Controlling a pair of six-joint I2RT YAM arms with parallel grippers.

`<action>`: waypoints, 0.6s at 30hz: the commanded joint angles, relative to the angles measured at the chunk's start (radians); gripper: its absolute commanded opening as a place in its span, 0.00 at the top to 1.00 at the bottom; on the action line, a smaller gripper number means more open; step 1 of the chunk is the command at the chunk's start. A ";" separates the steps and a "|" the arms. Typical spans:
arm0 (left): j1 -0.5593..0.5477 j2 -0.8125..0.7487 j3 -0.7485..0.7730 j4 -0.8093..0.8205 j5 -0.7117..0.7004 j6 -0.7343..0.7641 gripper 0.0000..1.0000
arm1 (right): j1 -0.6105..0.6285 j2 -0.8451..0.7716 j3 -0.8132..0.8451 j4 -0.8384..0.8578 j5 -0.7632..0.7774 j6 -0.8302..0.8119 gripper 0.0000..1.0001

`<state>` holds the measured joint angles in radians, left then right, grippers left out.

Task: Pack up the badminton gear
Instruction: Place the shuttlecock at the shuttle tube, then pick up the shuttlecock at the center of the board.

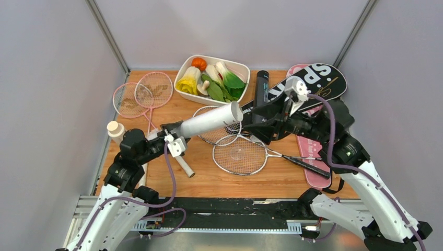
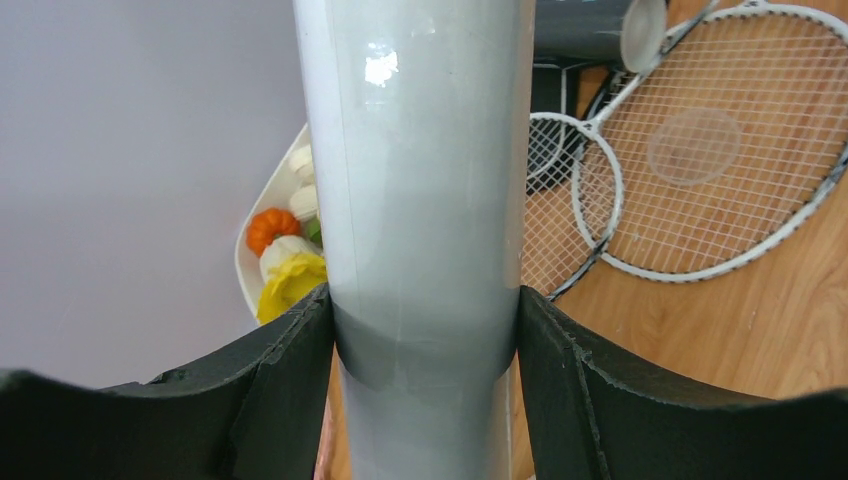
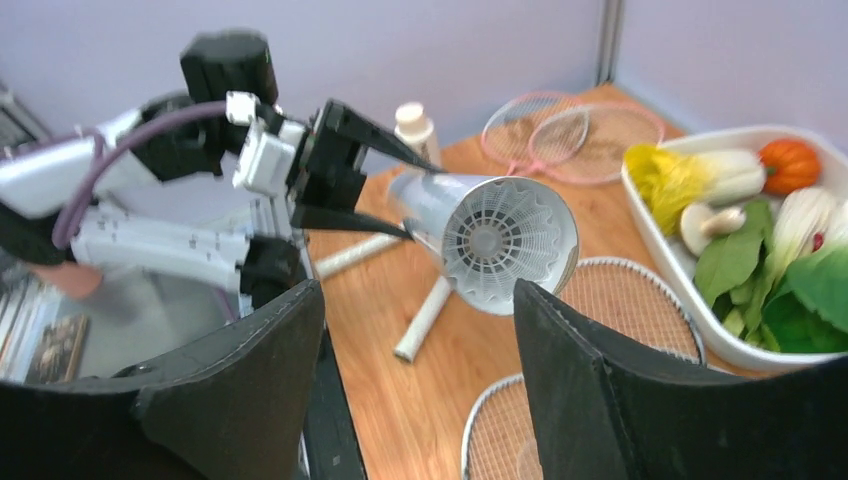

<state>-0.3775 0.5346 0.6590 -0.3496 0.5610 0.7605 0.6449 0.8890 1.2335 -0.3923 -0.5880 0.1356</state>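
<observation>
The white tube (image 1: 211, 119) is lifted off the table (image 1: 209, 180) and tilted, its low end toward the left arm and its open mouth pointing at the right arm. A white shuttlecock (image 3: 500, 240) sits in that mouth, its feather skirt facing outward. The left gripper (image 1: 174, 133) is clamped on the tube near the low end, one finger pressed against each side in the left wrist view. The right gripper (image 1: 252, 124) hangs just in front of the mouth with its fingers (image 3: 600, 380) spread wide and nothing between them; it does not touch the tube or the shuttlecock.

Below the tube, two silver racquets (image 1: 240, 154) lie on the table with their heads overlapping, and a clear round disc (image 1: 237, 153) rests on the strings of the nearer one. The black tube (image 1: 261, 89) lies further back, just beside the right gripper. The black racquet cover (image 1: 321, 81) lies at the back right, partly over the pink cover (image 1: 313, 162), which runs along the right edge under the right arm. Two pink racquets (image 1: 141, 97) lie crossed at the back left. A white tray (image 1: 244, 68) of toy vegetables stands at the back middle, and a small bottle (image 1: 115, 130) with a cream cap stands at the left edge beside the left arm.
</observation>
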 commanded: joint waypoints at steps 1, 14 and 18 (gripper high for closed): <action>0.000 -0.038 0.048 0.124 -0.178 -0.155 1.00 | 0.004 -0.073 -0.052 0.265 0.171 0.180 0.27; -0.001 -0.140 0.255 0.072 -0.502 -0.462 1.00 | 0.030 0.195 -0.255 0.559 0.462 0.454 0.32; 0.000 -0.172 0.313 0.047 -0.508 -0.535 1.00 | 0.118 0.431 -0.166 0.611 0.459 0.338 0.31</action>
<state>-0.3782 0.3912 0.9062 -0.3252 0.1070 0.3515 0.6842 1.1587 0.9939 0.1040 -0.1642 0.5148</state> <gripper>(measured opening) 0.682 0.681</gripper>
